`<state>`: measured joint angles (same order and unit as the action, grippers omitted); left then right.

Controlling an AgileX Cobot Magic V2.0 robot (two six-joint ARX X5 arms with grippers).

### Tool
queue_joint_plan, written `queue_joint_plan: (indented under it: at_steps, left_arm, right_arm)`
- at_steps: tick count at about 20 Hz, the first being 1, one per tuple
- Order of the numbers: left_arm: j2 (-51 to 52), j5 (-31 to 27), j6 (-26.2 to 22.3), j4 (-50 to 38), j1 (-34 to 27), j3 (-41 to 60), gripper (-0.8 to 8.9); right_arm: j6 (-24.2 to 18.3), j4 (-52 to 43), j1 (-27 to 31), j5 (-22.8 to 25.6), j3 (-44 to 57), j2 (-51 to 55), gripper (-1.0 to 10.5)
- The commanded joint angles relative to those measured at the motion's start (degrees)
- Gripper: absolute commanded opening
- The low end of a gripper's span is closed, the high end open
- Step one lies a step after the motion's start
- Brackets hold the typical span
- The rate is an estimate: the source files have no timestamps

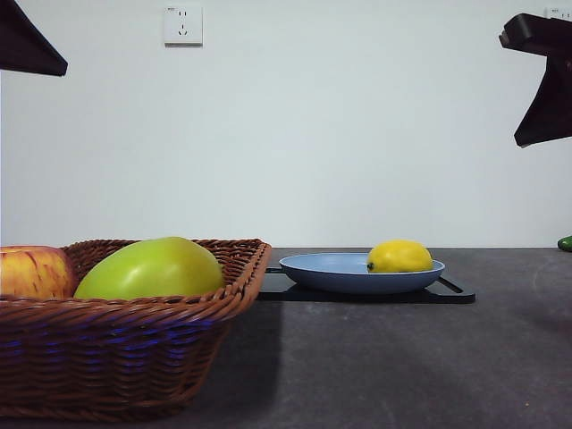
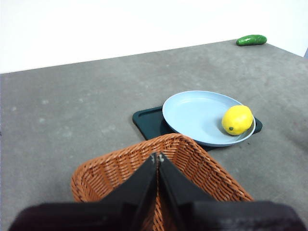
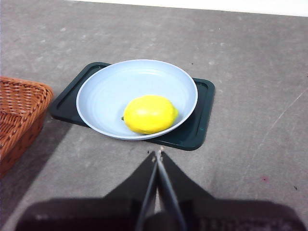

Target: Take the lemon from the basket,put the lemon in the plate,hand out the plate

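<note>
The lemon sits in the light blue plate on the black tray, near the wicker basket with its green fruit and apple, while the right hand hovers above the worktop, jaws closed and empty, and the left hand, likewise closed and empty, hangs over the basket.

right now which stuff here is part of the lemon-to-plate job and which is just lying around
Part of the job:
lemon, already lying in the plate
plate, sitting on the black tray
basket
right gripper, shut, above the table near the plate

Just lying about:
black tray
green fruit and apple in the basket
cucumber
wall socket
</note>
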<state>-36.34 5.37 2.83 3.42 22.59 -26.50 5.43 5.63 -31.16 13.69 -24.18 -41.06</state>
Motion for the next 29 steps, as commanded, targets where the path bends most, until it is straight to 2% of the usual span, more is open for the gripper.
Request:
queue_joint_plan:
  at_steps: [1,9,12,14,16,19,23,29]
  left_arm:
    - [-0.61,0.26,0.59,-0.76,0.20,-0.26,0.08]
    - [-0.50,0.74,0.59,-0.83,0.44,-0.26,0.08]
    - [6.27,0.07,0.15,2.08,0.42,-0.20,0.08]
    - [14.19,-1.73,-7.06,5.44,-0.70,-0.04,0.08]
    - [21.94,-4.35,-9.16,8.37,-4.00,0.59,0.08]
    - [29.86,-11.93,-8.83,8.66,-11.23,5.29,0.08]
    - [33.70,-7.08,-5.97,7.96,-18.32,14.05,0.08]
    - [33.92,-6.43,-1.42,6.67,-20.11,24.00,0.08]
  right_arm:
    - [0.70,-0.74,-0.33,0.24,-0.55,-0.07,0.0]
    - [0.70,-0.74,-0.33,0.24,-0.55,-0.02,0.0]
    - [0.70,-0.74,-0.33,0.20,-0.55,-0.02,0.0]
    - [0.70,-0.74,-0.33,0.28,-0.55,-0.02,0.0]
    - [0.70,-0.74,-0.33,0.26,-0.55,-0.02,0.0]
    - [0.70,-0.74,-0.33,0.24,-0.55,-0.02,0.0]
    - [0.70,-0.74,-0.33,0.24,-0.55,-0.02,0.0]
    - [0.70,-0.74,-0.33,0.24,-0.55,-0.02,0.0]
